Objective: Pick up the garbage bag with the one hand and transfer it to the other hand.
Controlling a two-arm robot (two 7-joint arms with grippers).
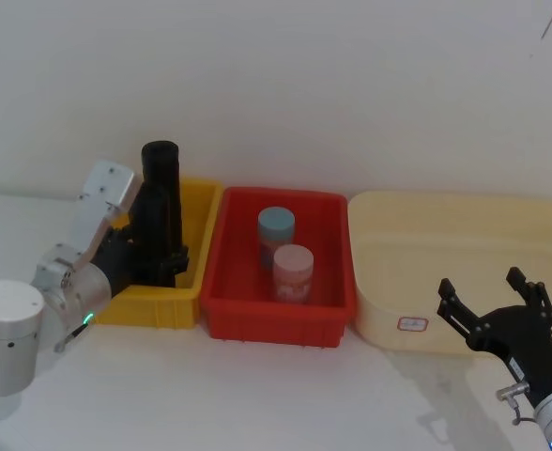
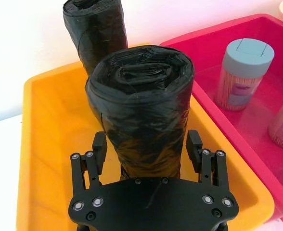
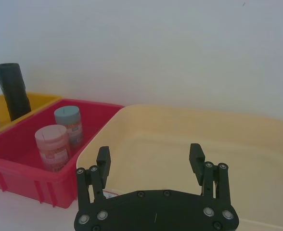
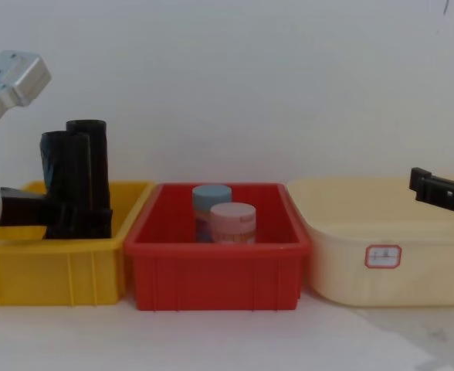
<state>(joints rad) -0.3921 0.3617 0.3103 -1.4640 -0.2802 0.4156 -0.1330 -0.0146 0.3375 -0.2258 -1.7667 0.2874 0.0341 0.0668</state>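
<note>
Black garbage bag (image 2: 141, 106) in bin (image 2: 40, 144), left pincer (image 2: 147, 146) astride

Wrinkled, glossy plastic garbage bag (image 2: 141, 106); smooth plastic yellow bin (image 2: 47, 139)

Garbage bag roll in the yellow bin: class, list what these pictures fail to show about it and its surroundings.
Base of the garbage bag: left wrist view, hidden behind the body of the left gripper.
Lower part of the slimmer black roll: same view, behind the garbage bag.
Print on the cream tub's label: chest view, too small.
Rear of the right gripper: chest view, cut off by the right edge.
</note>
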